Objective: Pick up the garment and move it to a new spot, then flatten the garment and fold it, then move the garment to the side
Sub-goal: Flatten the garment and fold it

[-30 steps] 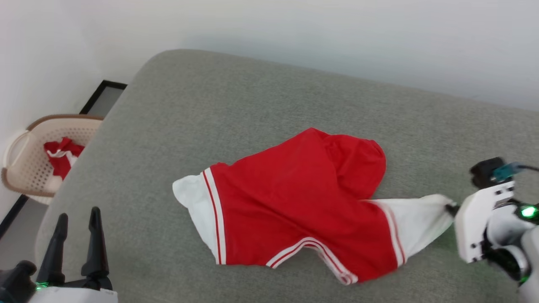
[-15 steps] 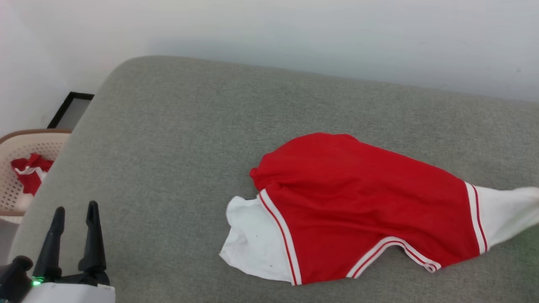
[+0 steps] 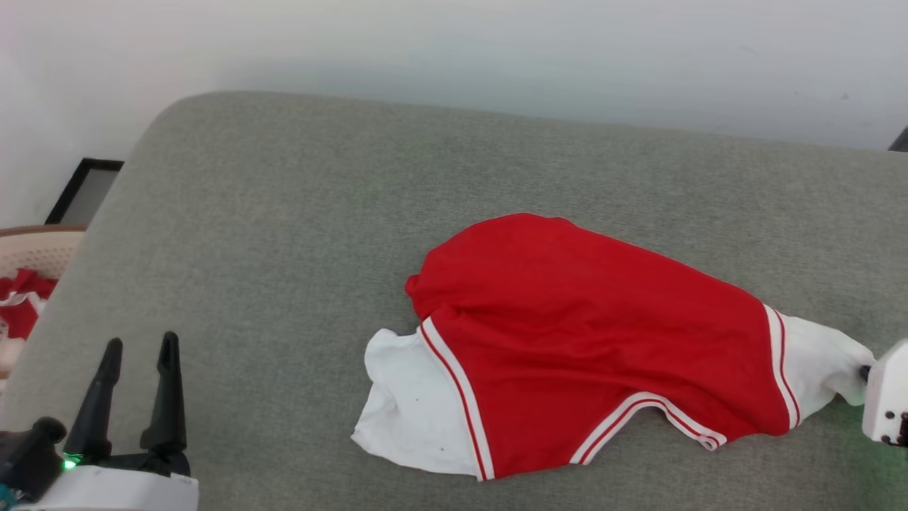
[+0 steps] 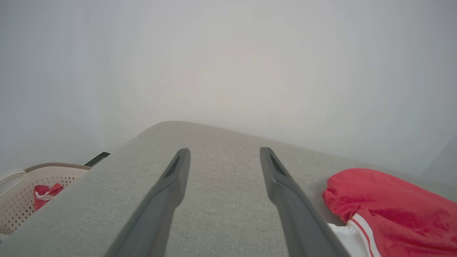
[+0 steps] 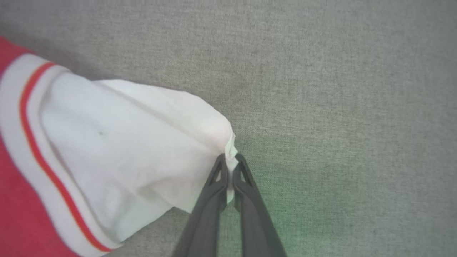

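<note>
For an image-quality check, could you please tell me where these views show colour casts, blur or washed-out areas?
Head view: evenly lit, green glow on the grey cushion at lower right. Right wrist view: green cast around the right pincer, garment slightly soft. Left wrist view: wall washed out, featureless.

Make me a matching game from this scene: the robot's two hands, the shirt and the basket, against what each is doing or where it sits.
Column one:
1. left gripper
2. right gripper
3. garment
4. basket

Column two:
A. lies on the grey cushion
B. pinched shut on a white sleeve end
C. open, holding nothing
D. past the cushion's end, red cloth inside

Pairs: 1-C, 2-B, 3-A, 4-D.
</note>
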